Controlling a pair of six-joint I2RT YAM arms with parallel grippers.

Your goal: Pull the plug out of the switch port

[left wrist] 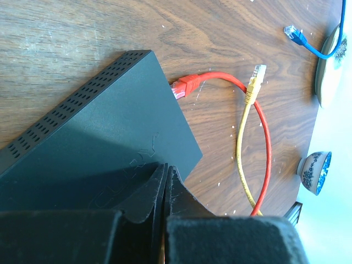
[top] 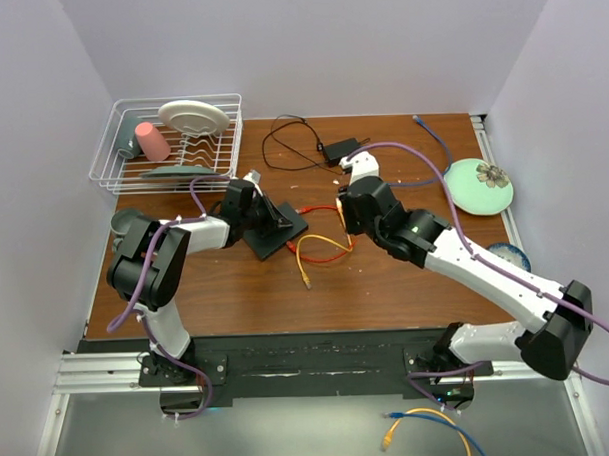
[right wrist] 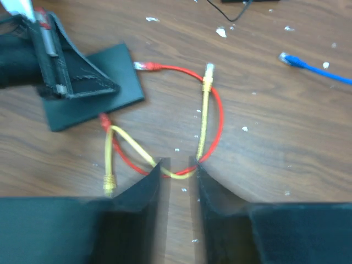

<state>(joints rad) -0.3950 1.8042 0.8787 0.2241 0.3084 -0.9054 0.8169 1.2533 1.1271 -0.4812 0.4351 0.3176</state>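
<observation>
Left wrist view: the left gripper [left wrist: 166,170] is shut tight and empty over the flat matte-black box [left wrist: 104,126], whose side is perforated. Beyond the fingertips, the red plug [left wrist: 184,85] meets the switch port [left wrist: 168,82] edge; seating cannot be told. The right gripper [right wrist: 177,165] is part-open, with a yellow cable [right wrist: 204,110] crossing between its tips on scuffed wooden table [right wrist: 275,137].

White shells and black joint housings on the left arm [top: 156,268] and right arm [top: 486,272], up from the black base rail [top: 309,360]. A purple cable [top: 134,294] loops along each. A green light [top: 415,227] glows far above that rail. The left gripper [left wrist: 165,170] and right gripper [right wrist: 177,165] are matte black wedges.
</observation>
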